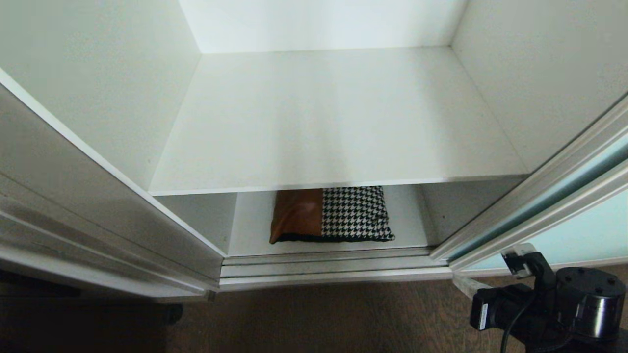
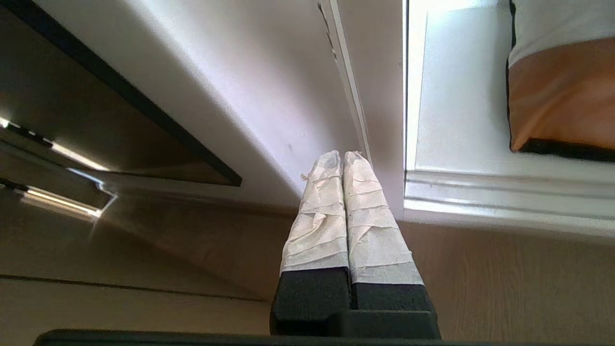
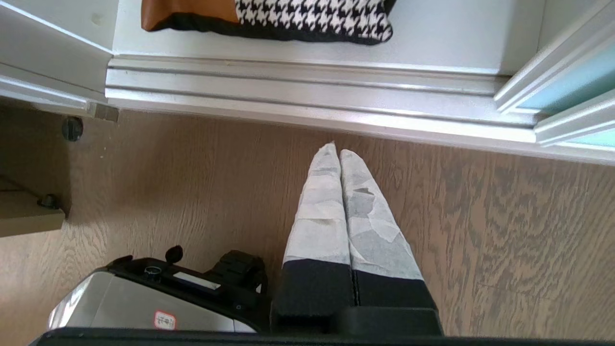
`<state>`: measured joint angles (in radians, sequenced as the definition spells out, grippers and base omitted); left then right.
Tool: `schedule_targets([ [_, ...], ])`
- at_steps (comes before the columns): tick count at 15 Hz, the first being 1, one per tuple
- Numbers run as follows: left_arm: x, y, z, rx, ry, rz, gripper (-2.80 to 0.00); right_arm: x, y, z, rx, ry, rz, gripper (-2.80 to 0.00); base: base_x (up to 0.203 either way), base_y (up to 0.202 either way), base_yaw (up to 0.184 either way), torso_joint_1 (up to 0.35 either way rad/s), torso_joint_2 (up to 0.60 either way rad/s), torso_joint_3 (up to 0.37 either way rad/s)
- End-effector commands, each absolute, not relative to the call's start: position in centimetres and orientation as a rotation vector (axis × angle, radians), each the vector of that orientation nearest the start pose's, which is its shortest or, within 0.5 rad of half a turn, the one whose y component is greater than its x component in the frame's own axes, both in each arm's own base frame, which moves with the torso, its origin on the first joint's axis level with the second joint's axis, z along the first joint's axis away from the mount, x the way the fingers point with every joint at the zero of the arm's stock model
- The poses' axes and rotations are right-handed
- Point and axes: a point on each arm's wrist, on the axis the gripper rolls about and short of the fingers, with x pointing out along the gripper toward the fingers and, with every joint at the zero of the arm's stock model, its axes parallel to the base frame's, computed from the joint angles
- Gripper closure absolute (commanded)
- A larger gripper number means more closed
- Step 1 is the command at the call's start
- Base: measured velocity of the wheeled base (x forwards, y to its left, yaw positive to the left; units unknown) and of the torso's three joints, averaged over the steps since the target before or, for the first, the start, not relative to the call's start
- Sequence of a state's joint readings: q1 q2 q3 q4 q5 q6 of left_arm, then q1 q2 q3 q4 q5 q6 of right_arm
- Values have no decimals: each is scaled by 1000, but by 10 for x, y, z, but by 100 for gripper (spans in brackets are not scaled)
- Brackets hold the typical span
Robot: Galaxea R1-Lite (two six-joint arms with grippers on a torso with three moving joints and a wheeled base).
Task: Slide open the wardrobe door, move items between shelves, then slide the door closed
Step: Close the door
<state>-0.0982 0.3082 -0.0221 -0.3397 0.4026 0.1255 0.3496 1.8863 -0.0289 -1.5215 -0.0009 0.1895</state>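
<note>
- Nearest the head camera, low at the right, the right arm's dark wrist housing [image 1: 584,301] sits over the wooden floor [image 1: 314,318].
- At the far left, the wardrobe's pale side panel [image 1: 98,88] runs from the front frame back into the compartment.
- Left gripper [image 2: 342,156], seen only from its wrist camera, has its tape-wrapped fingers [image 2: 319,216] pressed together with nothing between them; its tips point toward the wardrobe's left front post, close to the bottom track.
- In the middle, the upper shelf [image 1: 333,122] lies bare, its thin front edge overhanging the space below.
- On the lower shelf [image 1: 250,230] the cushion [image 1: 338,215] lies flat, long axis running left to right along the opening, tan-orange patch at the left, houndstooth at the right, black edge facing the front.
- Silvery bottom track [image 1: 333,269] runs across the opening just before the cushion.
- Right gripper [image 3: 340,151] hangs above the floor short of the track, wrapped fingers [image 3: 319,216] pressed together and empty.
- At the right, the sliding wardrobe door [image 1: 584,235] stands pushed aside, aqua glass in a silvery frame.
</note>
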Motion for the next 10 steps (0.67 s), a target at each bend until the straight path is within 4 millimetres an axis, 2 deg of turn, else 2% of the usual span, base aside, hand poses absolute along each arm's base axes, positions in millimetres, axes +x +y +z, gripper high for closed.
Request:
schedule_targets([
  [1,4,9,120,107,-44,313,0,202,74,61,130,367,314,0,0,0,0,0,0,0],
  [10,-11,9,112,82,-137,401,0,202,74,60,132,369,315,0,0,0,0,0,0,0],
])
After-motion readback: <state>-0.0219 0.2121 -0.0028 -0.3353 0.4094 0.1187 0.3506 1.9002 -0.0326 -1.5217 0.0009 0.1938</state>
